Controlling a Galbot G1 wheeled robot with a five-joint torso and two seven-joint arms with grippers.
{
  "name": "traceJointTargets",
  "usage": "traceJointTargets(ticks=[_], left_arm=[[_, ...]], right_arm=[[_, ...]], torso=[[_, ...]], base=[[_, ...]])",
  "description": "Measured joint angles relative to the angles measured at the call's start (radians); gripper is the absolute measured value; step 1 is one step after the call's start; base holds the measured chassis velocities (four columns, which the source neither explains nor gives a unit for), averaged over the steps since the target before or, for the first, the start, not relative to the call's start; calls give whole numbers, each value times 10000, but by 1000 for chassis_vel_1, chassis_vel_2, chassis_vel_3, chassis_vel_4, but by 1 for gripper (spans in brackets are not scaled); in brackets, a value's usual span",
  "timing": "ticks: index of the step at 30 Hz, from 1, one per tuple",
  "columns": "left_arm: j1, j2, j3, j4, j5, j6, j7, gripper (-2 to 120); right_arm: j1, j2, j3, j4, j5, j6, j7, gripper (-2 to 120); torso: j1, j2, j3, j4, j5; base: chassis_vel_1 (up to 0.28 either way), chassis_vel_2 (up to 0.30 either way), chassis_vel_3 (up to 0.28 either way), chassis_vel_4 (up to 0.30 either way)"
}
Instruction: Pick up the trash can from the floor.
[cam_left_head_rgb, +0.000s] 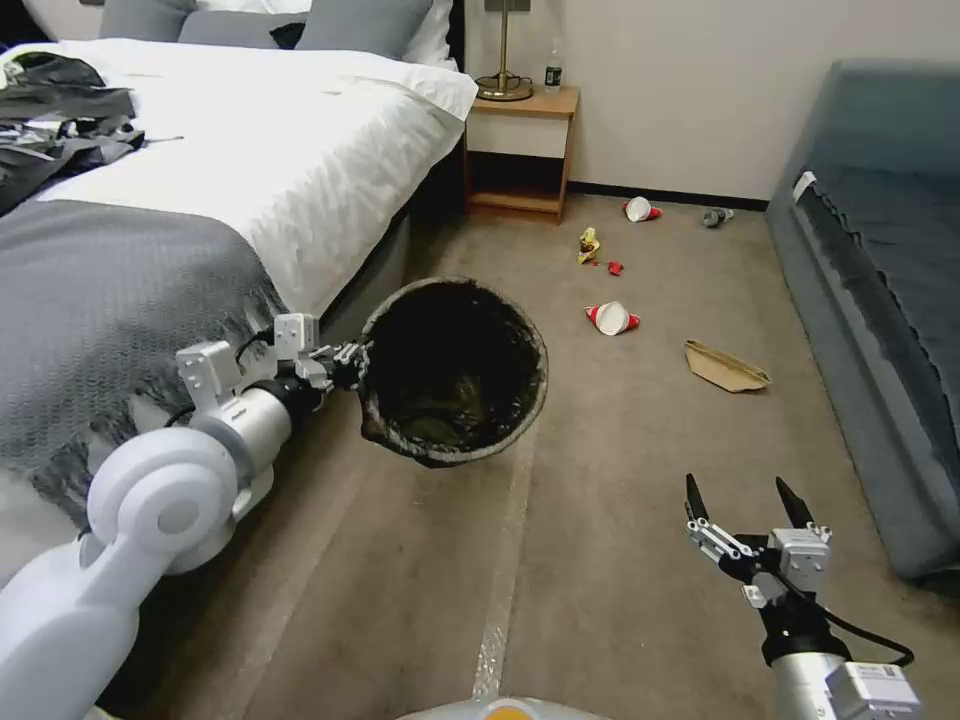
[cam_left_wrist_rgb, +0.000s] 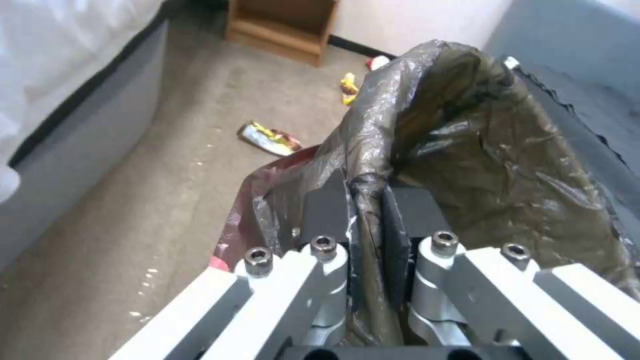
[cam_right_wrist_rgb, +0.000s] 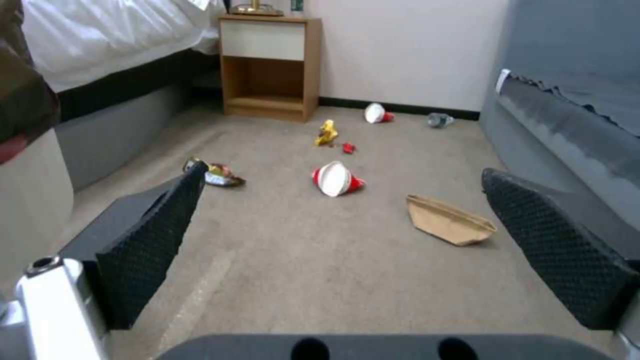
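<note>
The trash can (cam_left_head_rgb: 455, 372) hangs in the air, tilted so its black-bag-lined mouth faces me, beside the bed. My left gripper (cam_left_head_rgb: 352, 363) is shut on its rim at the left side. Up close in the left wrist view, the dark pads (cam_left_wrist_rgb: 327, 207) pinch the rim and crumpled bag of the trash can (cam_left_wrist_rgb: 467, 150). The beige carpet floor (cam_left_head_rgb: 620, 470) lies below, with a pale tape strip (cam_left_head_rgb: 505, 560) running along it. My right gripper (cam_left_head_rgb: 745, 497) stays low at the front right, open and holding nothing, its fingers (cam_right_wrist_rgb: 157, 235) spread wide.
A bed (cam_left_head_rgb: 150, 230) fills the left, a grey sofa (cam_left_head_rgb: 880, 300) the right, a nightstand (cam_left_head_rgb: 520, 150) stands at the back wall. Litter lies on the carpet: red-and-white paper cups (cam_left_head_rgb: 611, 318), a brown paper bag (cam_left_head_rgb: 725, 367), a yellow wrapper (cam_left_head_rgb: 588, 245), a snack packet (cam_left_wrist_rgb: 270, 139).
</note>
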Motion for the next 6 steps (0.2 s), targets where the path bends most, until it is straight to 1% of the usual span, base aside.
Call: traceJointTargets(ticks=[6], left_arm=[[217, 61, -30, -163, -6, -19, 68, 0]], right_arm=[[24, -34, -23, 3, 22, 3, 0, 100]], torso=[[0, 0, 0, -1, 0]], base=[[0, 0, 0, 0]])
